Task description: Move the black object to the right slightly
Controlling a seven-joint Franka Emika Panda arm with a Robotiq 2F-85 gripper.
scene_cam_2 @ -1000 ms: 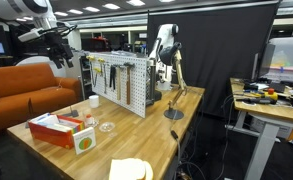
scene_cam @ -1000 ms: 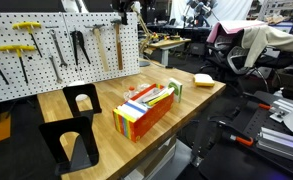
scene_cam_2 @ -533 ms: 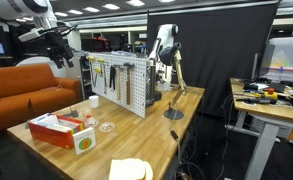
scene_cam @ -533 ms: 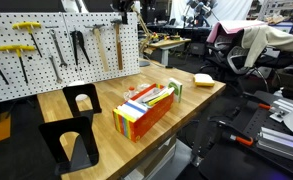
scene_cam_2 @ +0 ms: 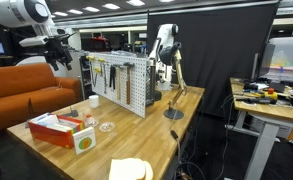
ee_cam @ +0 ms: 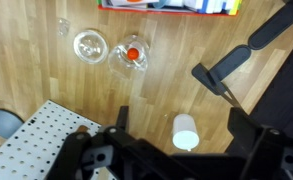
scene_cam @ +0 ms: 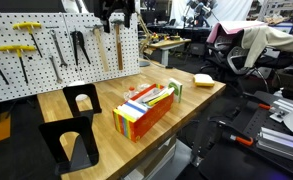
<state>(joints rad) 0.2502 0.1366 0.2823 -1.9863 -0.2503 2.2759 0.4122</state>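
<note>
Pegboard: a white board full of little holes is standing along the back of the table, and tools are hanging on it.
Big black stand: it is sitting at the front left edge. It looks a lot like the smaller one, only wider, so the arm could go for it by mistake.
Black object: the smaller stand is sitting on the wooden table, just behind the big stand and near the pegboard. It looks like thin, smooth metal, with an upright plate, an arch-shaped hole and a flat foot.
Gripper: it is hanging high above the table, well apart from the black object. Its two fingers are spreading wide and holding nothing.
What could go wrong: the plate is tall and thin, so a push near its top could be tipping it over. Too hard a push could be sliding it into the box, because only a small move is wanted.
Striped box: a long box with bright stripes is lying near the black object, on its right.
Sponge: a soft-looking yellow block is resting at the far right corner.
</note>
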